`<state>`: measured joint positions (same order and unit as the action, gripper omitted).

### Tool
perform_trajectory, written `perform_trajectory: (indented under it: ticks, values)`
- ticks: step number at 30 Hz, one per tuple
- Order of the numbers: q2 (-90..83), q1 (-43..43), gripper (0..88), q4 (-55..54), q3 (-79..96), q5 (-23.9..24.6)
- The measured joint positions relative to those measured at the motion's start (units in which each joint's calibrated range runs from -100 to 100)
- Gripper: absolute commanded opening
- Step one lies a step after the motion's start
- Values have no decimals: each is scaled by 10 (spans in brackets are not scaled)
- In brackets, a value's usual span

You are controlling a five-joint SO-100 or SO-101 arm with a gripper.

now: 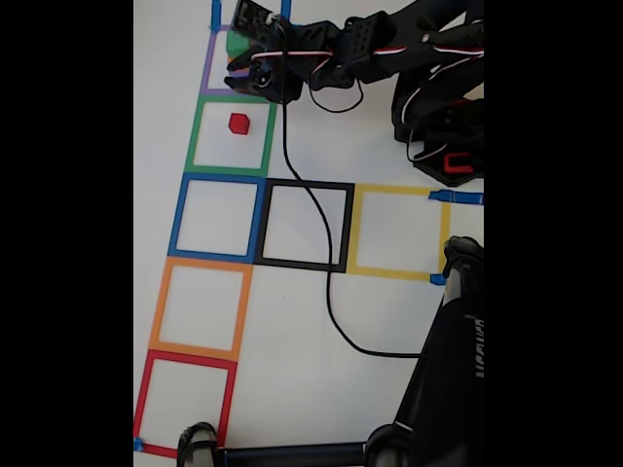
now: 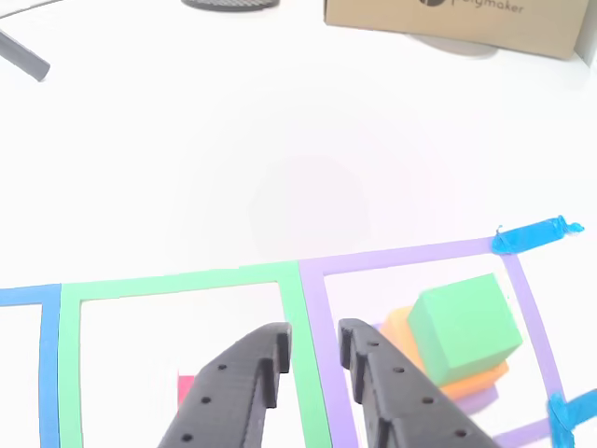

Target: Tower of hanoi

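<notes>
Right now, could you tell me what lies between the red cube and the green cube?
In the other view, the gripper and green tape line separate red cube from green cube.

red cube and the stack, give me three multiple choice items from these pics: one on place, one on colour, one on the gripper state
1. Inside which tape square does the red cube sit?
A. the green one
B. the black one
C. the yellow one

2. What colour is the top cube of the stack in the purple tape square?
A. red
B. green
C. blue

3. How does the gripper stand?
A. shut on the red cube
B. shut on the green cube
C. jaws slightly apart, holding nothing

Answers:
1 A: in the fixed view it lies within the green tape square.
2 B: in the other view the green cube rests on the orange cube.
3 C: in the other view a bare gap shows between the fingertips, over the tape line.
</notes>
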<state>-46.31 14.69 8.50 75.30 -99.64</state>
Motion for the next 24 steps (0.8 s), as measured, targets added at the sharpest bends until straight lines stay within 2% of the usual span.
perform_trajectory:
  ticks: [7,11,18,24]
  values:
    - [-70,67,15,447,-266,-4]
    - [-71,115,16,620,-423,-4]
    - [-61,181,38,794,-632,-4]
    - [-60,214,179,809,-635,-4]
